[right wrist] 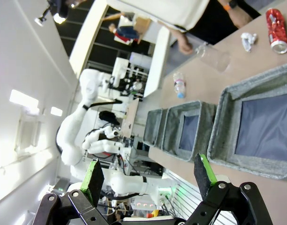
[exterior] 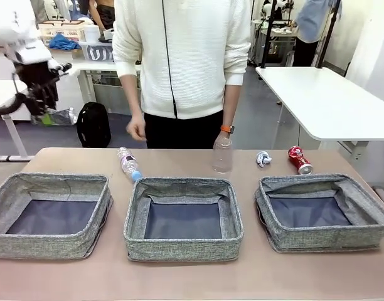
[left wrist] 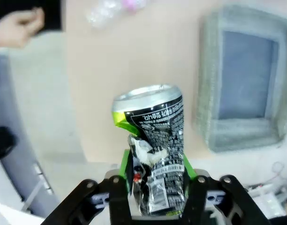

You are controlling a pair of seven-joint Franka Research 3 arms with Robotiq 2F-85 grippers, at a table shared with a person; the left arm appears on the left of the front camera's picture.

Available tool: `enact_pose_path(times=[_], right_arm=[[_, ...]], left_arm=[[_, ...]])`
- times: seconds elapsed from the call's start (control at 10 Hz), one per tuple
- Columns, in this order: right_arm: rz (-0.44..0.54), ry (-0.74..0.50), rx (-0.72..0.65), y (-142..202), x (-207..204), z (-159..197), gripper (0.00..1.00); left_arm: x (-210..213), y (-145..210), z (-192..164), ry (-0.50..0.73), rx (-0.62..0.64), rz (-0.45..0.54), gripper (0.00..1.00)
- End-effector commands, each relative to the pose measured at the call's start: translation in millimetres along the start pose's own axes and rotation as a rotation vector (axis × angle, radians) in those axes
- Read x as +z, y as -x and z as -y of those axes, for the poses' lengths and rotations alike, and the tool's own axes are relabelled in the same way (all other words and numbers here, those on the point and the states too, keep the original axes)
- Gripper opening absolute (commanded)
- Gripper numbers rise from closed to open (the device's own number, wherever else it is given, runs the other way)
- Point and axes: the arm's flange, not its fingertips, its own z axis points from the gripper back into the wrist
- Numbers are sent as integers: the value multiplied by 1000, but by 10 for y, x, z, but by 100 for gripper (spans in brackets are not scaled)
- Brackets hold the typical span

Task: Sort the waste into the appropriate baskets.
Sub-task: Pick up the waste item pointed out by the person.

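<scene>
The left gripper (left wrist: 156, 168) is clamped on the crushed dark can (left wrist: 155, 117) across its crumpled lower half, raised at the far left, beyond the left basket (exterior: 54, 246). The can is judged light, thin-walled and easily dented further, so moderate force suffices. Along the far side of the table (exterior: 179, 276) rest the bottle (exterior: 128, 163), clear cup (exterior: 222, 153), paper wad (exterior: 263, 158) and red can (exterior: 299, 160). The bottle looks smooth and may roll: grasp it mid-body. The right gripper (right wrist: 150, 176) stands released and empty.
</scene>
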Motion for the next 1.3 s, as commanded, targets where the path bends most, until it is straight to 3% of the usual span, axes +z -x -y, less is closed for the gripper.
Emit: enact_pose_path(times=[0.0, 0.1, 0.3, 0.4, 0.5, 0.9, 1.0, 1.1, 1.2], right_arm=[[10, -20, 27, -34, -1, -23, 100], [10, -20, 27, -34, -1, -23, 100], [10, -20, 27, -34, -1, -23, 100], [10, -20, 27, -34, -1, -23, 100], [10, -20, 27, -34, -1, -23, 100], [10, -20, 27, -34, -1, -23, 100], [10, -20, 27, -34, -1, -23, 100], [10, -20, 27, -34, -1, -23, 100], [10, -20, 27, -34, -1, -23, 100]], left_arm=[[309, -257, 551, -21, -133, -101, 0], [517, -360, 782, -76, -230, -47, 0], [425, -396, 1013, -37, -434, 53, 0], [307, -309, 853, 15, -456, 90, 0], [702, -570, 984, -56, -337, -23, 0], [702, -570, 984, -56, -337, -23, 0], [674, -545, 972, -59, -356, -1, 44], [606, -580, 821, 2, -226, 101, 44], [555, -649, 844, 72, -27, 47, 44]])
